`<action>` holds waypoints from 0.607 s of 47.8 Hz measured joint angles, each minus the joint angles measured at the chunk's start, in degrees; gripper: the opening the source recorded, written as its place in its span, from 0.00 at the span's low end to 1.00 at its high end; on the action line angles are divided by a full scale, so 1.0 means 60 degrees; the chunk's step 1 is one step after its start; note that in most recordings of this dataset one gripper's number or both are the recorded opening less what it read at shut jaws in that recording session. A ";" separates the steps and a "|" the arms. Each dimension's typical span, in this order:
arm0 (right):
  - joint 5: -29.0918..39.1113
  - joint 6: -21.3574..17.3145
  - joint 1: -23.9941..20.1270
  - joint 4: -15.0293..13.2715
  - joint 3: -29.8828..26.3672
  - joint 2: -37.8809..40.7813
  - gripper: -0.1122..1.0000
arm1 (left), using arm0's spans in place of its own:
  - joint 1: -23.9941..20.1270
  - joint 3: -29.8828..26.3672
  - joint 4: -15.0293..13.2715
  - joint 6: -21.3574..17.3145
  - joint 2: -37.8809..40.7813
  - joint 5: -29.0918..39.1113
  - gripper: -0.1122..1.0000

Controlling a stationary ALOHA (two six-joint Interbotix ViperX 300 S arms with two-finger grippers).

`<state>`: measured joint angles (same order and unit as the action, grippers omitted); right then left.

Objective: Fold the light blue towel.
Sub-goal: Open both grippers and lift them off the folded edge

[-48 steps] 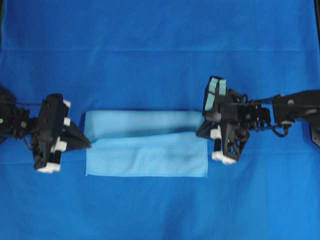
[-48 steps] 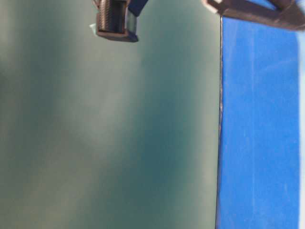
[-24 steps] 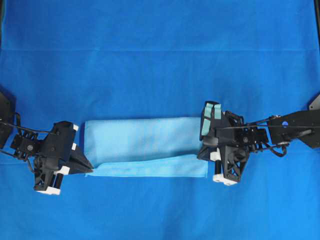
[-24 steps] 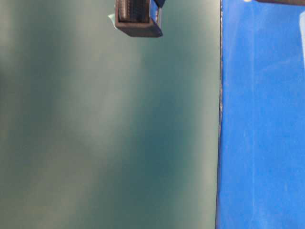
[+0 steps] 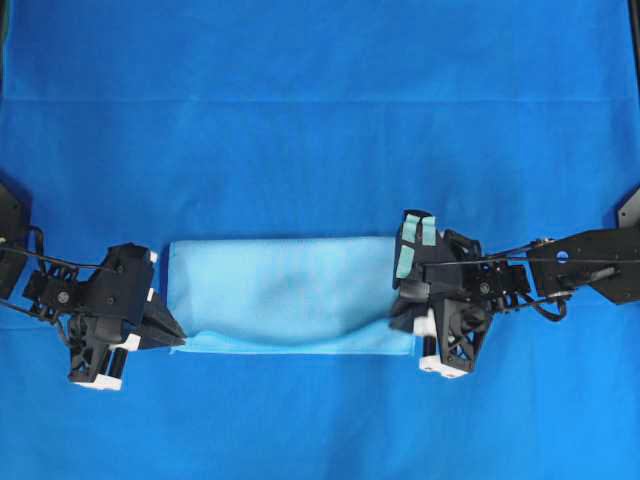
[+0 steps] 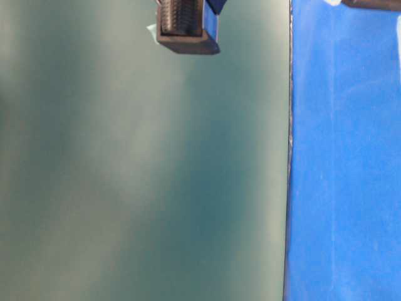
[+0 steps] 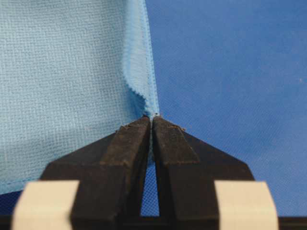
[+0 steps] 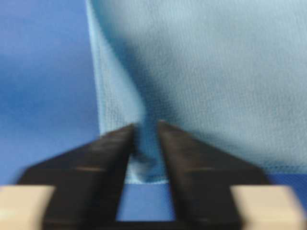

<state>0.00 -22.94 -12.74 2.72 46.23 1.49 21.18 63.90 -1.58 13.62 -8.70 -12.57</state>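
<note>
We are finding the light blue towel [image 5: 285, 295] lying folded, as a band running left to right, on the table covering [image 5: 320, 120], middle of the overhead view. We are finding the left gripper [image 5: 172, 333] at its lower left corner and the right gripper [image 5: 405, 318] at its lower right corner.

My left gripper [image 7: 152, 120], tips nearly together, pinches the light blue towel [image 7: 62, 81] at its hemmed left edge. Royal-blue table covering [image 7: 230, 72] lies left of it.
</note>
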 measured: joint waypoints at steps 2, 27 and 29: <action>0.0000 0.0000 -0.0015 0.0000 0.0000 0.0000 0.60 | 0.0000 0.0000 0.0000 0.0000 -0.0029 0.0015 0.32; 0.0396 0.0264 0.0688 -0.0879 0.0146 -0.1260 0.64 | -0.1494 0.0132 0.0000 -0.0220 -0.1743 0.0923 0.68; 0.0439 0.0249 0.0981 -0.0938 0.0176 -0.1260 0.64 | -0.1816 0.0146 0.0000 -0.0234 -0.1743 0.0952 0.68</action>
<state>2.64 -21.45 -6.86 -2.90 47.29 -6.06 10.28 64.78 -1.58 12.22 -19.16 -6.86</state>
